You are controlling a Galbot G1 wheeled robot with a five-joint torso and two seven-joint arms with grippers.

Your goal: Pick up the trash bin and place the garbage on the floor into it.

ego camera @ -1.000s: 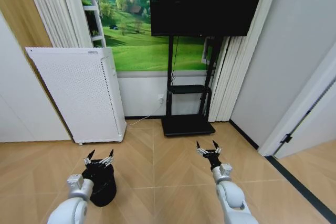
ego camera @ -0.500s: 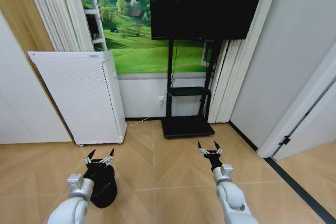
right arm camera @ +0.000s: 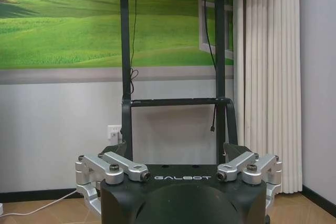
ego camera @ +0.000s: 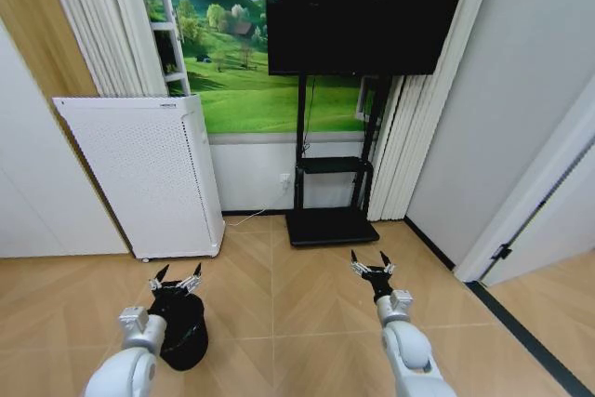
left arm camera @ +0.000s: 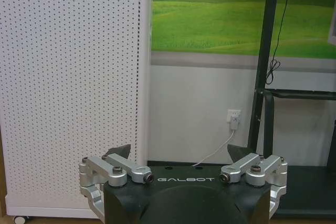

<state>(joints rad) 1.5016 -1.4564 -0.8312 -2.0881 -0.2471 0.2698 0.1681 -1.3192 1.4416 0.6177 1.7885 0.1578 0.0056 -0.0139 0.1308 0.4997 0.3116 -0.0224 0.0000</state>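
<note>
Both arms reach forward and low over the wooden parquet floor (ego camera: 307, 304), roughly side by side, wrists pointing toward the far wall. The left gripper (ego camera: 176, 278) hangs right above the trash bin (ego camera: 182, 334), its fingers spread wide with nothing pinched between them; in the head view the tips show against bare floor beyond the bin and only the gripper's body overlaps it, though contact can't be made out. In the left wrist view that gripper (left arm camera: 184, 156) faces the white perforated appliance (left arm camera: 68, 93) and a wall outlet (left arm camera: 234, 118) with a cable plugged in.

The right gripper (ego camera: 371, 263) floats over bare floor, well apart from the bin, fingers also splayed open and empty. From the right wrist view the same gripper (right arm camera: 176, 153) points at the black TV stand (right arm camera: 173, 103) and the cream curtain (right arm camera: 268, 77).

"GALBOT" is printed on both gripper bodies in small light letters.

The bin is small, black, round and a bit tapered, standing on the floor in front of the appliance, near the robot's left side.
</note>
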